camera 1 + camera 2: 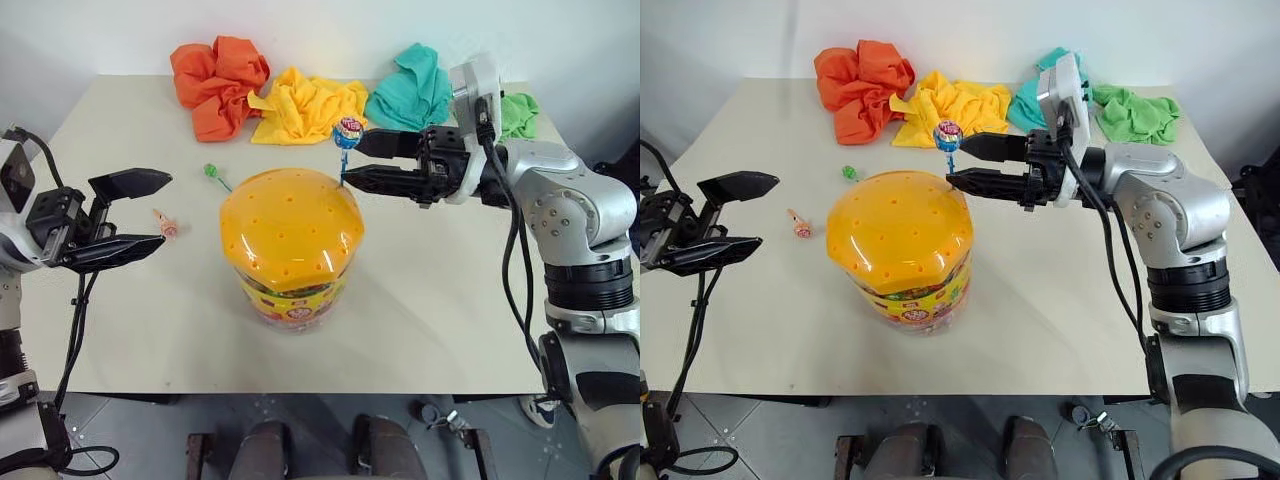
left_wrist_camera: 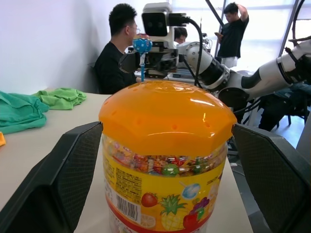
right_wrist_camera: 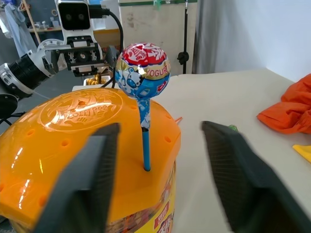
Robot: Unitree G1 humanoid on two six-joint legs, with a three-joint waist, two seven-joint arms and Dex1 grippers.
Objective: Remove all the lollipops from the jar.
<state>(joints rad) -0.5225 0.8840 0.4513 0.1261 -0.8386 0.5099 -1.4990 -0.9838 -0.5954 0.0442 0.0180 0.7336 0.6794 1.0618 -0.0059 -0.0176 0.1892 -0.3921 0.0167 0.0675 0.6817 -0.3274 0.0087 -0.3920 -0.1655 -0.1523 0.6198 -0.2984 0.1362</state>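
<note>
Last one left: right gripper (image 3: pixel 160 170) half open around the blue lollipop (image 3: pixel 142 73) stuck in the jar (image 1: pixel 290 245) lid near the table's (image 1: pixel 450 330) middle, not pinching yet, so it needs to close on the stick and pull up, while left gripper (image 1: pixel 135 215) hangs wide open and empty.

Beige table (image 1: pixel 450 320). Along its far edge, crumpled cloths in a row: orange (image 1: pixel 215 80), yellow (image 1: pixel 305 105), teal (image 1: pixel 410 90), light green (image 1: pixel 1135 115). Background: people (image 2: pixel 114 53) beyond table.
</note>
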